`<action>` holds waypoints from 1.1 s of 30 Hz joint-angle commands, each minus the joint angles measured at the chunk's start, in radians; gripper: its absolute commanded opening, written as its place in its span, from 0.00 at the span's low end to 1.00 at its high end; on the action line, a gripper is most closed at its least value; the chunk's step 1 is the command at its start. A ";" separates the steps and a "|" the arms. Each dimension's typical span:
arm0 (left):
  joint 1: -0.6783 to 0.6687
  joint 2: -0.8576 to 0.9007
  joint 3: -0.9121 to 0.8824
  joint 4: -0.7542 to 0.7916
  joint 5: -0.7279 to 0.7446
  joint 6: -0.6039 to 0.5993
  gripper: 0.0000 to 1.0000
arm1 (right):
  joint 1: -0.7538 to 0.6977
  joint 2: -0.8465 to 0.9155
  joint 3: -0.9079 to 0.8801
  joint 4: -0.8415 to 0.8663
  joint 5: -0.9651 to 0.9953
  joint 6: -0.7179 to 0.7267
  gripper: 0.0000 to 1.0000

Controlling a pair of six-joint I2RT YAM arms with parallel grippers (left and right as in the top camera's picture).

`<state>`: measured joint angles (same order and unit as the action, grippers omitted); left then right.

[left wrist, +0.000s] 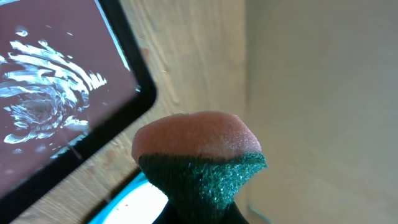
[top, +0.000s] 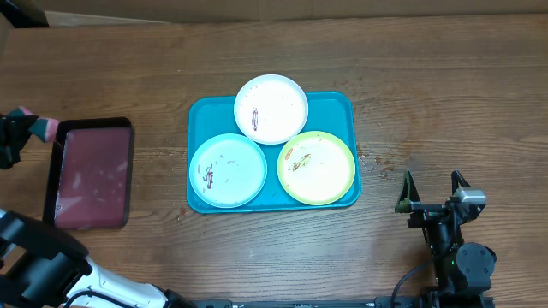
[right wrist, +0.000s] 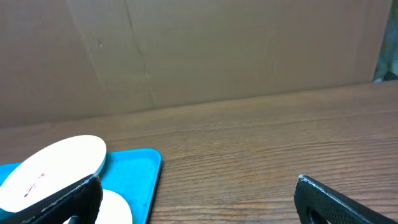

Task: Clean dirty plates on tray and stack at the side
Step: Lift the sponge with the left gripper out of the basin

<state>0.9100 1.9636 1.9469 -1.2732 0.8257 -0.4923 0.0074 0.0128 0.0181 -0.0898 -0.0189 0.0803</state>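
Observation:
The turquoise tray (top: 199, 116) lies mid-table and holds three smeared plates: white (top: 271, 108) at the back, light blue (top: 228, 170) front left, yellow-green (top: 316, 168) front right. My left gripper (top: 26, 128) is at the far left edge, shut on a pink sponge with a green scouring side (left wrist: 198, 152), above the table beside the maroon tray. My right gripper (top: 433, 189) is open and empty, right of the turquoise tray. In the right wrist view the tray (right wrist: 134, 171) and white plate (right wrist: 53, 163) show at lower left.
A dark maroon tray with a black rim (top: 92, 173) holding water lies at the left, also in the left wrist view (left wrist: 56, 99). A cardboard wall stands behind the table (right wrist: 217, 50). Small reddish specks mark the wood right of the turquoise tray.

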 commanded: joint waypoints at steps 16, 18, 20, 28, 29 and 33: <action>0.013 -0.006 -0.002 -0.003 0.208 0.017 0.05 | 0.005 -0.007 -0.010 0.005 0.007 -0.003 1.00; 0.002 -0.006 -0.007 -0.034 0.050 0.100 0.04 | 0.005 -0.007 -0.010 0.005 0.007 -0.003 1.00; -0.028 -0.006 -0.036 -0.047 -0.148 0.138 0.04 | 0.005 -0.007 -0.010 0.005 0.007 -0.003 1.00; -0.149 -0.006 -0.320 0.140 -0.496 0.119 0.04 | 0.005 -0.007 -0.010 0.005 0.007 -0.003 1.00; -0.154 -0.006 -0.323 0.146 -0.496 0.119 0.04 | 0.005 -0.007 -0.010 0.005 0.007 -0.003 1.00; -0.138 -0.006 -0.223 0.097 -0.489 0.123 0.04 | 0.005 -0.007 -0.010 0.005 0.007 -0.003 1.00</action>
<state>0.7464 1.9709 1.6325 -1.1469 0.3851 -0.3882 0.0074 0.0128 0.0181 -0.0898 -0.0185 0.0807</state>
